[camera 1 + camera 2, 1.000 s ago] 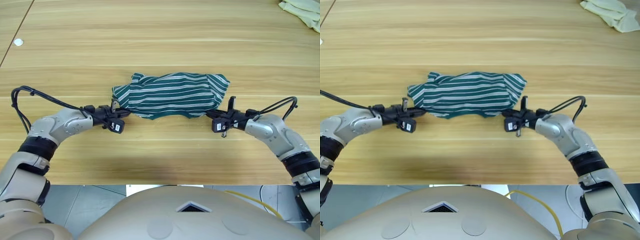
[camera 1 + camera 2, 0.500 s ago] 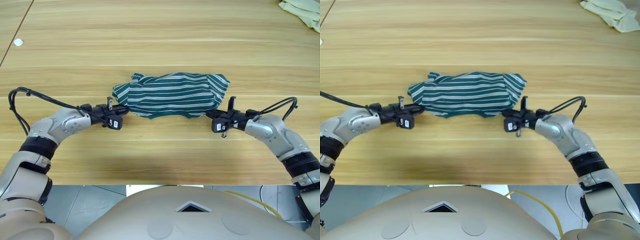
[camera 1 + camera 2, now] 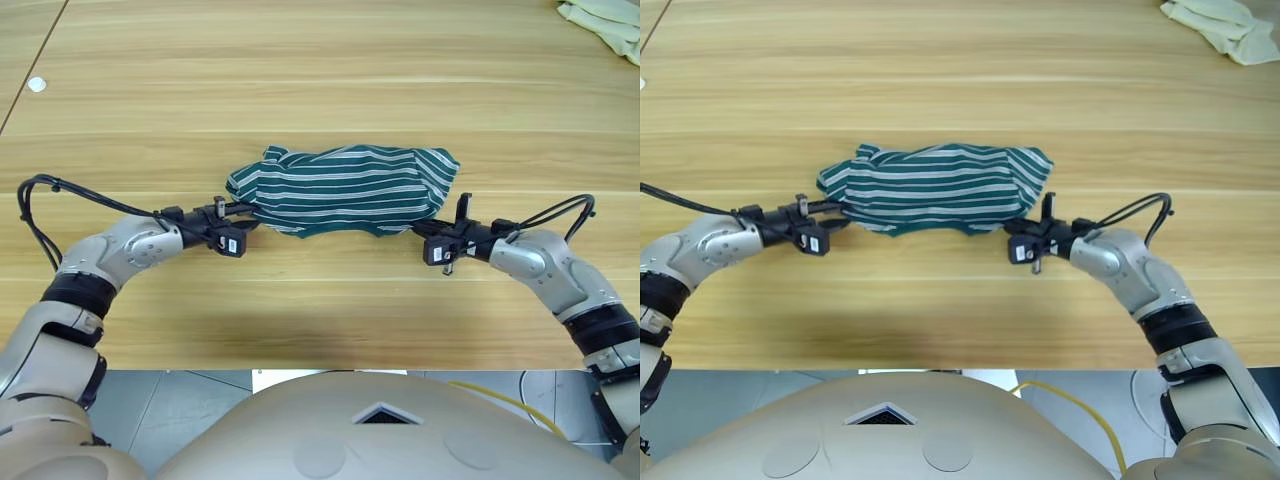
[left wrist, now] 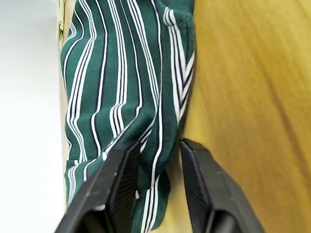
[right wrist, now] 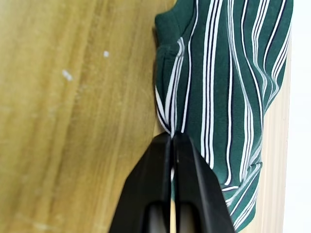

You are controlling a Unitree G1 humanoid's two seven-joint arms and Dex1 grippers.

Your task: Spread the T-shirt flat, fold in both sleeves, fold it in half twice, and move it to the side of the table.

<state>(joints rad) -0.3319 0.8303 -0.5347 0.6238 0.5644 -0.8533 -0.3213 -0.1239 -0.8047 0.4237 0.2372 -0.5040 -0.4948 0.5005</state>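
Fingers of the left gripper [image 4: 159,148] stood narrowly apart around the near left edge of the T-shirt [image 3: 345,188]. Those of the right gripper [image 5: 171,138] were pressed together on its near right corner. The shirt lay bunched mid-surface [image 3: 300,80]. Closing the left pair firmly, then drawing both ends apart evenly, would likely flatten it.

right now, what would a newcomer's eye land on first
A rumpled green striped T-shirt lies in the middle of the wooden table. The left gripper straddles one end of it with fingers apart, and the right gripper is pinched shut on the other end. A pale crumpled cloth sits at the far right corner.
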